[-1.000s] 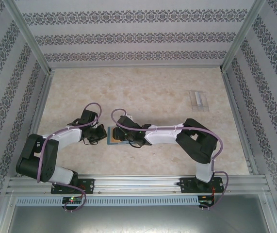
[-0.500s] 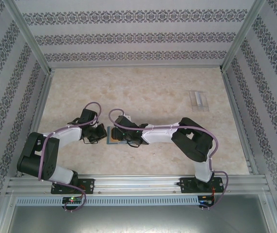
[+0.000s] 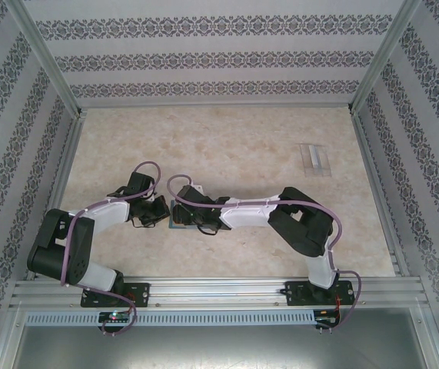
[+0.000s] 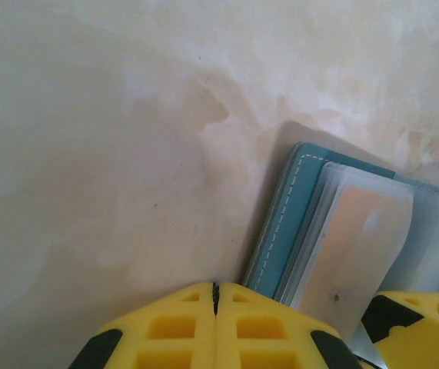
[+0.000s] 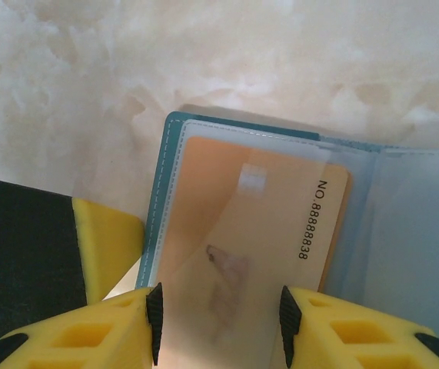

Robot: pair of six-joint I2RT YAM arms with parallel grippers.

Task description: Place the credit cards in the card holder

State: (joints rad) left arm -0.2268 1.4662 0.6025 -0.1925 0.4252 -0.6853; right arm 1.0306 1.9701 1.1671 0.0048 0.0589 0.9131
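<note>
The teal card holder lies open on the table, its stitched left edge showing in the left wrist view. A tan credit card printed NO.88888838 sits partly under the holder's clear pocket film. My right gripper is part open over this card. In the top view the right gripper covers most of the holder. My left gripper is shut with nothing between its fingers, its tips beside the holder's left edge. Other cards are hidden.
A clear plastic stand stands at the far right of the marble table. The left gripper's yellow finger sits close to the holder's left side. Patterned walls enclose the table on three sides.
My right arm has reached further left over the holder. The left arm has barely moved.
</note>
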